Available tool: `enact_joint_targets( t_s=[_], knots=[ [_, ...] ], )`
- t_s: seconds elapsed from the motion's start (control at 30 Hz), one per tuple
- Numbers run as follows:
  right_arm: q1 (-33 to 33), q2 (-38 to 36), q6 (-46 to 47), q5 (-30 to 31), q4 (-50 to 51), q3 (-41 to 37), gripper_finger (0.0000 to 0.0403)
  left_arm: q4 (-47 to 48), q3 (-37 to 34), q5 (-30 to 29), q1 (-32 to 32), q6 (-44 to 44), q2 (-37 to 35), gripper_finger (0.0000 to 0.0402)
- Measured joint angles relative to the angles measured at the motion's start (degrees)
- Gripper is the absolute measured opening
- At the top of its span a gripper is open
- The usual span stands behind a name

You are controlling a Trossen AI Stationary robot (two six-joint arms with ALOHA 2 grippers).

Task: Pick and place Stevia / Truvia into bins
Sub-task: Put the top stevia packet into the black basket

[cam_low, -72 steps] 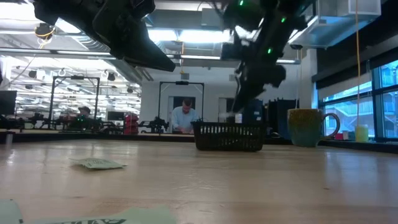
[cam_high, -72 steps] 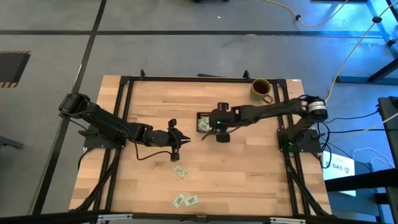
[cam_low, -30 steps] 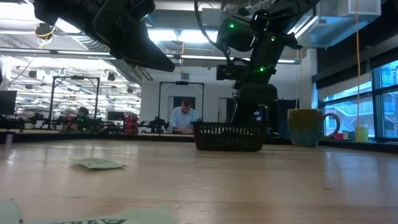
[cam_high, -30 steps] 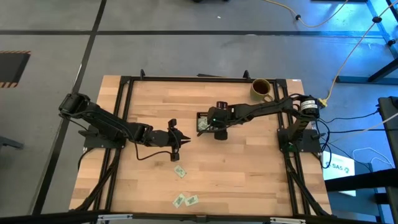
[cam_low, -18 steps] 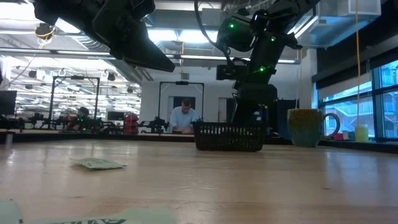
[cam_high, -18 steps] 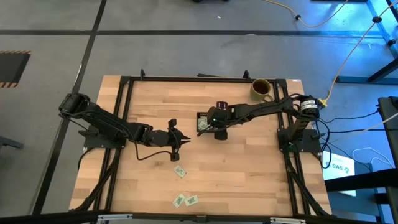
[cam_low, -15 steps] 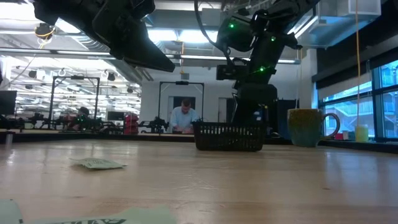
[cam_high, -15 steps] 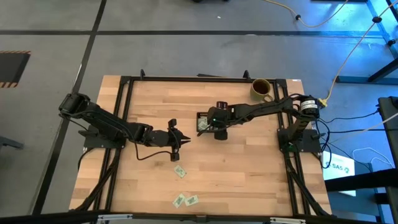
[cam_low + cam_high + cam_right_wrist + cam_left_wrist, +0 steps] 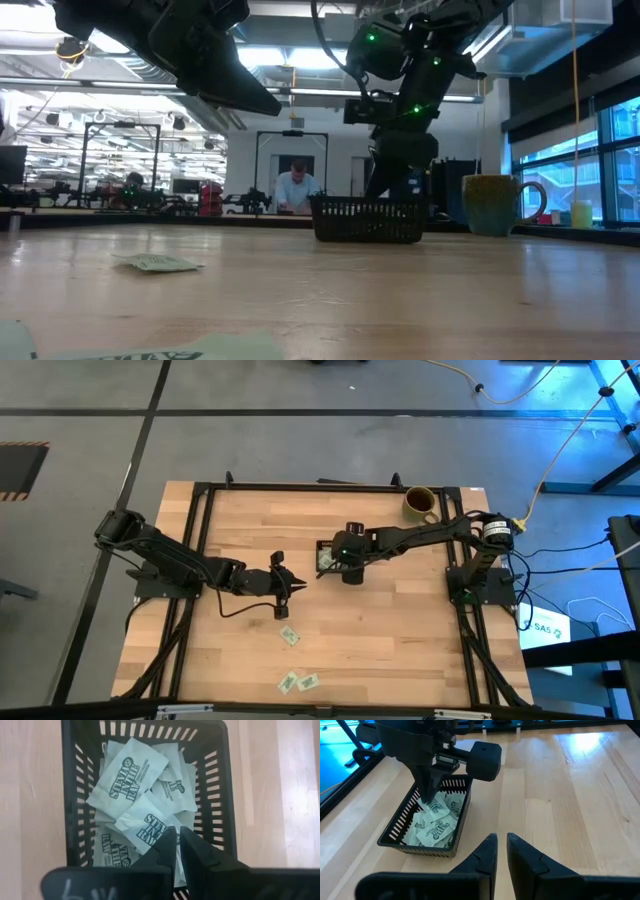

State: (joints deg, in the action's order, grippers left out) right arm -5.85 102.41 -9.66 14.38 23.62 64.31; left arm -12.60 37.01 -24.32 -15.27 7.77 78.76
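The black slotted tray sits mid-table and holds several pale green and white Stevia packets. My right gripper points down into the tray with its fingers shut, the tips among the packets. Three more packets lie flat on the near part of the table: one alone, and a pair closer to the edge. My left gripper is shut and hovers above bare wood, left of the tray and clear of everything. My right gripper comes from above, pointing down, with its tips at the corner of one packet on top of the pile. Whether it pinches or touches that packet, I cannot tell.
An olive-yellow mug stands near the far right corner, well clear of the tray. Black frame rails run along the table's left and right sides. Bare wood stretches right of the tray and across the near right. A person shows far behind the table.
My right gripper has shifted a little toward the table's left over the tray and tipped slightly, staying shut. The left arm, the tray and the loose packets have kept still.
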Motion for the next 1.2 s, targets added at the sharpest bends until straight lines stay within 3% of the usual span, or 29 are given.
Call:
enact_joint_targets(
  t_s=[0.33, 0.53, 0.73, 1.0, 1.2],
  knots=[
    [0.0, 0.0, 0.0, 0.0, 0.4, 0.0, 0.0067, 0.0, 0.0, 0.0, 0.0, 0.0, 0.0, 0.0034],
    [0.6, -0.4, 4.4, 0.1, 12.0, 5.9, 0.0089, 0.1, 0.0, 0.0, 0.0, 0.0, 0.0, 0.0033],
    [5.9, -10.4, 8.0, 0.0, 15.6, 3.8, 0.0089, 0.9, 0.0, 0.2, 0.0, 0.0, 0.0, 0.0033],
    [16.7, -33.3, 18.2, 0.5, -2.7, -15.9, 0.009, 0.4, 0.0, 0.9, 0.0, -0.5, 0.0, 0.0033],
    [23.8, -41.4, 19.4, 0.5, -23.6, -30.3, 0.009, -5.1, 0.0, 13.4, -0.1, -3.9, 0.0, 0.0033]
  ],
)
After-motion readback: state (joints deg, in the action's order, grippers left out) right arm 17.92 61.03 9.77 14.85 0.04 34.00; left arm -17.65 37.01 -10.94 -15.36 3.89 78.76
